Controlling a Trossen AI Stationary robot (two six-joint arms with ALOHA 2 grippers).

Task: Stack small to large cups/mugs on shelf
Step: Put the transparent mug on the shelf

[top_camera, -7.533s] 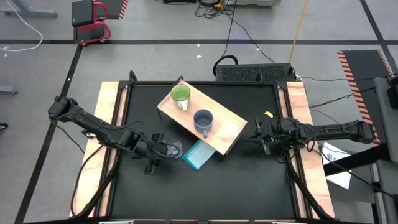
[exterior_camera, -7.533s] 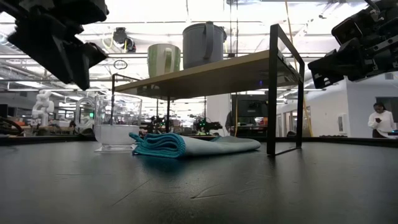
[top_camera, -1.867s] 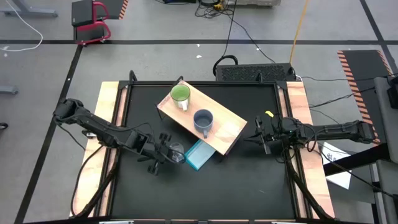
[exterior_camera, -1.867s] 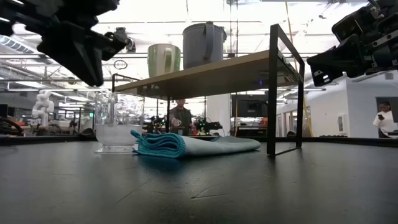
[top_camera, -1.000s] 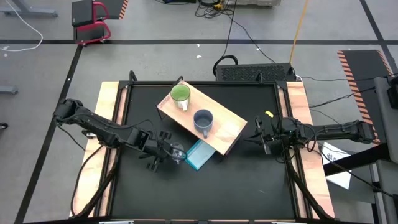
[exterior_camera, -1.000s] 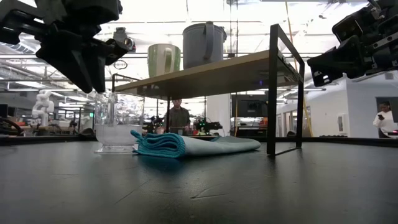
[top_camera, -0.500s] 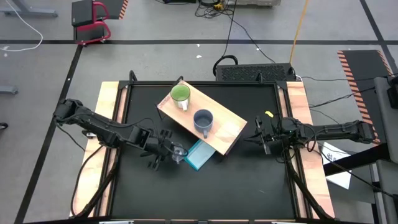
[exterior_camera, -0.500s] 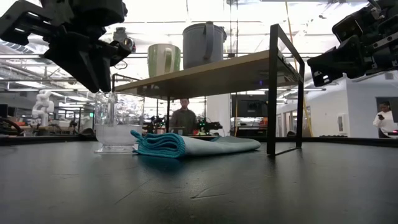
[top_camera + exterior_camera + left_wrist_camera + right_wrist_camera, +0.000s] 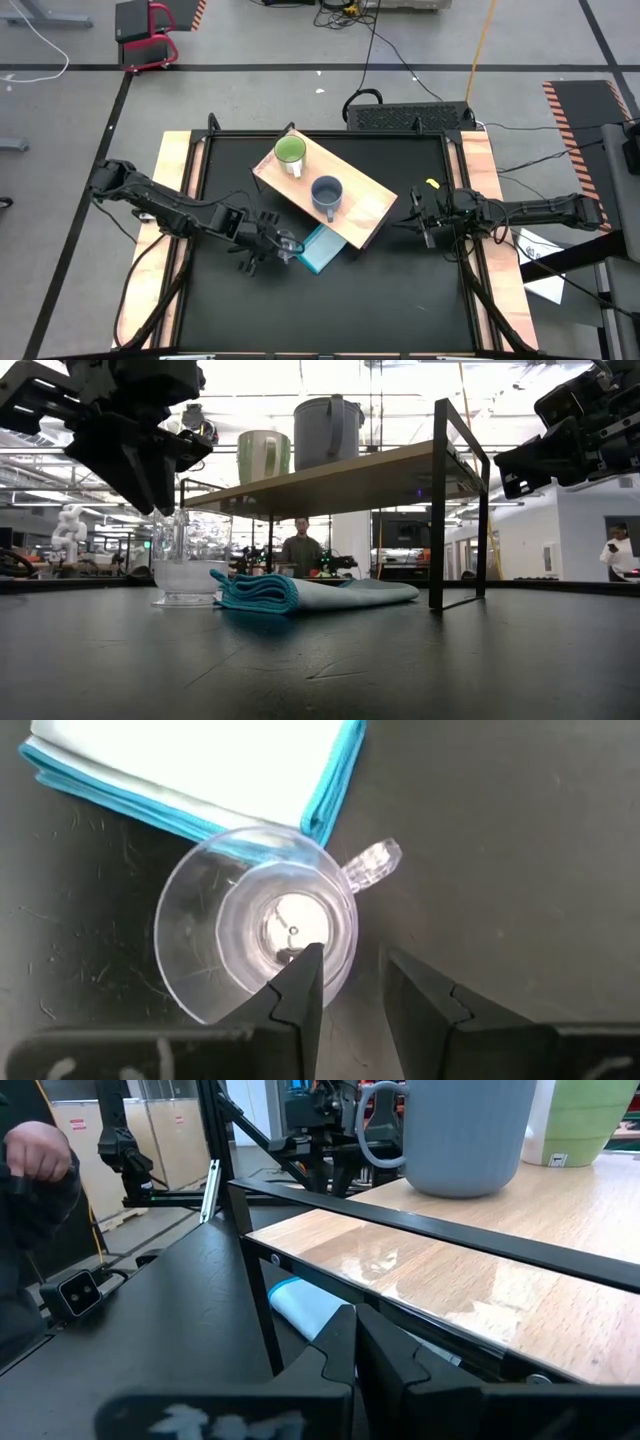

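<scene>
The left claw (image 9: 345,982) has been brought down over the glass cup (image 9: 258,934), fingers parted astride its rim beside the blue cloth (image 9: 200,765). Nothing is gripped yet, so a lift to the shelf (image 9: 365,205) seems next. The right claw (image 9: 418,222) is kept shut beside the shelf.

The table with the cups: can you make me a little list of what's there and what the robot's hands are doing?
green mug: on the shelf
grey-blue mug: on the shelf, beside the green one
glass cup: upright on the black table, not on the shelf yet
blue cloth: folded, lying right next to the glass cup
left gripper: open, above the glass cup, one finger over its rim
right gripper: shut, waiting beside the shelf's end
</scene>
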